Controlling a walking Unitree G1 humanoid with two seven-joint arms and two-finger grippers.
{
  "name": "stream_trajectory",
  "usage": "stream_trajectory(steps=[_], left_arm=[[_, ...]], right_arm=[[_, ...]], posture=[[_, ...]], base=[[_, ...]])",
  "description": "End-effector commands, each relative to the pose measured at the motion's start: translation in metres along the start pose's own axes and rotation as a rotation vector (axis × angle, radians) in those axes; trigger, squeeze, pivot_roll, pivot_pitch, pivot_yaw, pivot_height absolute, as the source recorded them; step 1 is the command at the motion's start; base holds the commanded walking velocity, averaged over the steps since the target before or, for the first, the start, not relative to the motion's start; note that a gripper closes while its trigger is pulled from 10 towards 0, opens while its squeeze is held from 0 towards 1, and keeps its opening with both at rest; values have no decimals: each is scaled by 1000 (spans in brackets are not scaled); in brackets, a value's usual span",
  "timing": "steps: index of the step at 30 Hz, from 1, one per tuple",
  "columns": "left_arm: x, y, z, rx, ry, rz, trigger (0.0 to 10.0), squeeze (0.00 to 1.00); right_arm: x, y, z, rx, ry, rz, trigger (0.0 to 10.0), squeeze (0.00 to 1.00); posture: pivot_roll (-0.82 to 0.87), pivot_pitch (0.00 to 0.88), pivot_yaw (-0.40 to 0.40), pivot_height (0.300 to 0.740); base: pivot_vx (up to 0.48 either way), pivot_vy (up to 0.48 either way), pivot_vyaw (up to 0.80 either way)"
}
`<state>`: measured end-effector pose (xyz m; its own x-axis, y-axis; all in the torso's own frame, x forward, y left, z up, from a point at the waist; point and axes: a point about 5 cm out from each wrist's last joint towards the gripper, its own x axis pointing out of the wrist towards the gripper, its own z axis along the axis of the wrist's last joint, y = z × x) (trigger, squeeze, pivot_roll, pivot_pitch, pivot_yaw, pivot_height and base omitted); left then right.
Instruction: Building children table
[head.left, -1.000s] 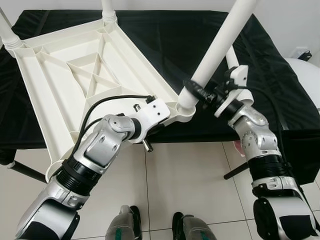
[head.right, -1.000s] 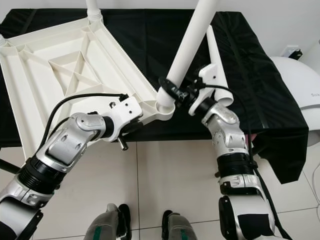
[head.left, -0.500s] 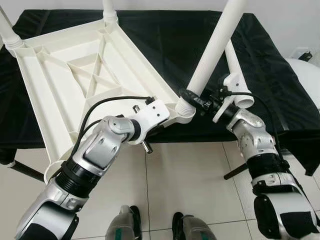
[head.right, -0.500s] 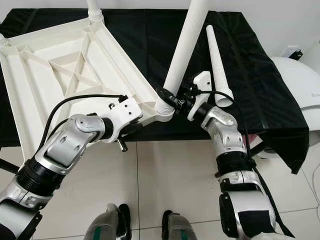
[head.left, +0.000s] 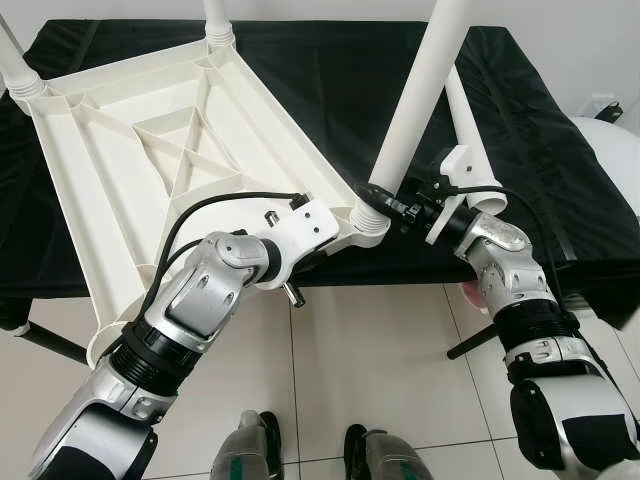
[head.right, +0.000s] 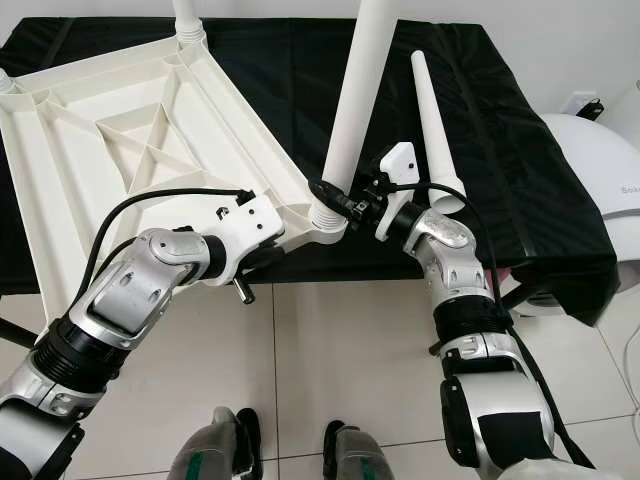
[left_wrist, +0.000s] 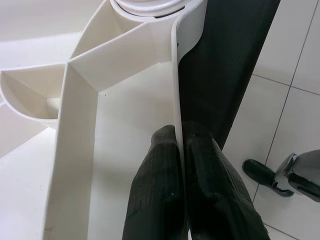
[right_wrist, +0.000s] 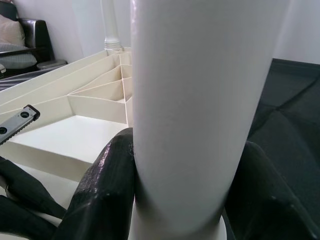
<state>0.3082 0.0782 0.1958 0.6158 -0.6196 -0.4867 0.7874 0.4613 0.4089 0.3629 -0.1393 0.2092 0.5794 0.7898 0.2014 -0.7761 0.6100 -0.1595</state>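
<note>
Tabletop (head.left: 150, 150) lies upside down on the black-draped bench (head.left: 330, 80), its near rim pinched between the left gripper's (left_wrist: 181, 150) closed fingers. Just beyond, a white leg (head.left: 420, 90) stands in the corner socket (head.left: 368, 212) — the right gripper (head.right: 335, 197) clamps its base. Seating step, likely; next calls for twisting it home, then fetching the loose leg (head.right: 432, 130) beside it.

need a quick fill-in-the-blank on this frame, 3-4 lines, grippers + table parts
The left gripper pinches the upturned tabletop by its ____.
The right gripper is shut on the ____ standing in the near corner socket.
A spare leg lies loose on the ____ cloth.
The tabletop lies with its ribbed underside facing ____.

Missing words: rim; leg; black; up
</note>
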Motion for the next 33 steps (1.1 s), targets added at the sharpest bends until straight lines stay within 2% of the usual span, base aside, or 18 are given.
stream_trajectory(steps=[1, 33], left_arm=[[-2, -2, 3, 19, -9, 16, 10000, 0], [-7, 0, 8, 15, -14, 22, 10000, 0]], right_arm=[[1, 5, -8, 3, 34, 34, 10000, 0], [8, 13, -14, -34, 66, 151, 10000, 0]], posture=[[-24, 159, -47, 740], [-10, 180, -42, 740]], base=[[0, 0, 0], [0, 0, 0]])
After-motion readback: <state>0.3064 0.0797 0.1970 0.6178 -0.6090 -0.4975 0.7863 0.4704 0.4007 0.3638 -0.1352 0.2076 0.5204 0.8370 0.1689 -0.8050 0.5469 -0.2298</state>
